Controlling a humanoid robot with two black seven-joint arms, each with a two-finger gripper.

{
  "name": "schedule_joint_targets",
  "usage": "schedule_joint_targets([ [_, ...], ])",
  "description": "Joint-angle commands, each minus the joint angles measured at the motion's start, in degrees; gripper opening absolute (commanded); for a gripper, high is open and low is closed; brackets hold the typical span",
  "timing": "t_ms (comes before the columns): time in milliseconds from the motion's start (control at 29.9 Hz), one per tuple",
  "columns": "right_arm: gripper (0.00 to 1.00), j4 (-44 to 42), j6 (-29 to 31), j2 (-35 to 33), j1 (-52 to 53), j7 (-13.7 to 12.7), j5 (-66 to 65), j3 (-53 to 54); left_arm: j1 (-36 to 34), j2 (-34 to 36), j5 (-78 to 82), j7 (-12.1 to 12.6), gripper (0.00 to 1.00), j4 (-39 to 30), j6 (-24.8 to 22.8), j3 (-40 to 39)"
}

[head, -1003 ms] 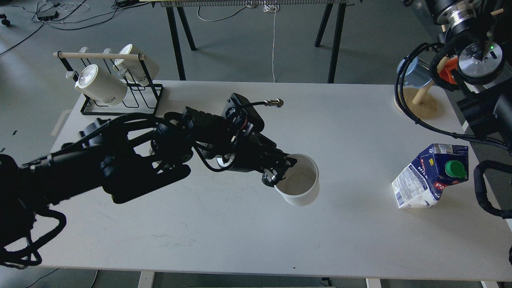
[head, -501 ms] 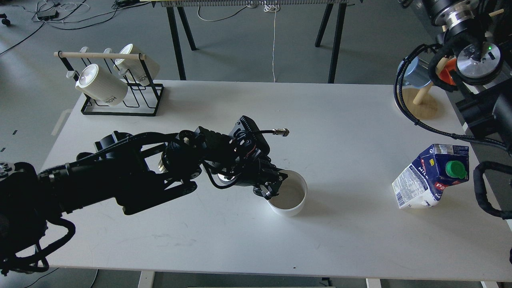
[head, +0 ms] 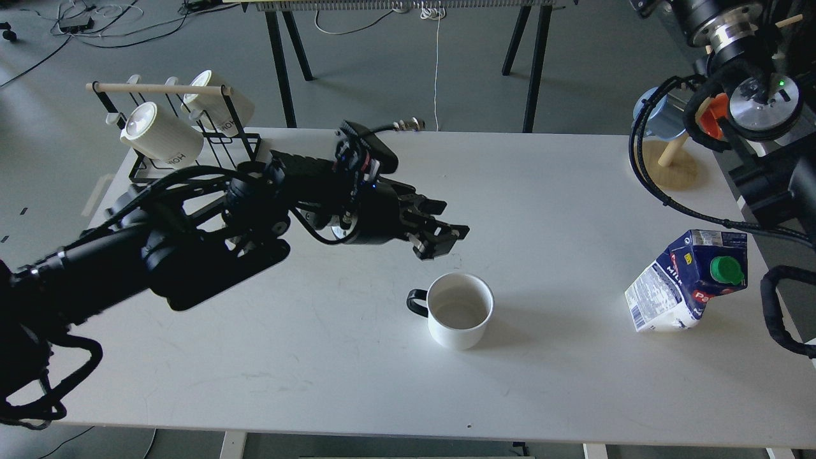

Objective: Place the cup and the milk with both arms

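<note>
A white cup (head: 459, 310) with a black handle stands upright on the white table (head: 357, 370), a little right of the middle. My left gripper (head: 451, 224) hovers just above and behind the cup, open and empty, clear of the rim. A blue and white milk carton (head: 687, 281) with a green cap stands on the table at the right, upright. Parts of my right arm (head: 762, 95) show at the top right, above and behind the carton; its fingers do not show.
A black wire rack (head: 191, 159) with two white mugs (head: 159, 135) stands at the table's back left. A wooden stand (head: 669, 159) with a blue cup is at the back right. Black cables (head: 774, 306) hang by the right edge.
My left gripper set the cup down on the table, let go of it, and rose back and away. The cup now stands free. The carton has not moved.
</note>
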Motion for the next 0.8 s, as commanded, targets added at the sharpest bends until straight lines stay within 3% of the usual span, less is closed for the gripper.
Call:
schedule_joint_targets([
  [0, 0.99, 5.34, 0.00, -4.80, -3.32, 0.00, 0.11, -0.50, 0.05, 3.37, -11.60, -0.01, 0.65, 0.15, -0.02, -7.15],
  [134, 0.99, 12.72, 0.00, -10.51, -9.03, 0.00, 0.46, -1.30, 0.40, 5.65, -27.32, -0.01, 0.79, 2.26, -0.02, -12.96],
  [334, 0.99, 22.04, 0.00, -19.12, -18.17, 0.08, 1.59, -0.07, 0.67, 5.57, -52.98, 0.17, 0.98, 13.49, -0.02, -16.14],
  [568, 0.99, 34.26, 0.00, -29.76, -34.59, 2.89, 5.99, 5.81, 1.02, 4.16, -80.86, 0.69, 0.99, 21.85, -0.02, -17.54],
  [769, 0.99, 40.50, 0.00, -31.53, -54.36, 3.34, 6.26, 16.44, 0.23, 3.90, -95.28, 0.78, 0.99, 32.92, -0.02, -17.81],
])
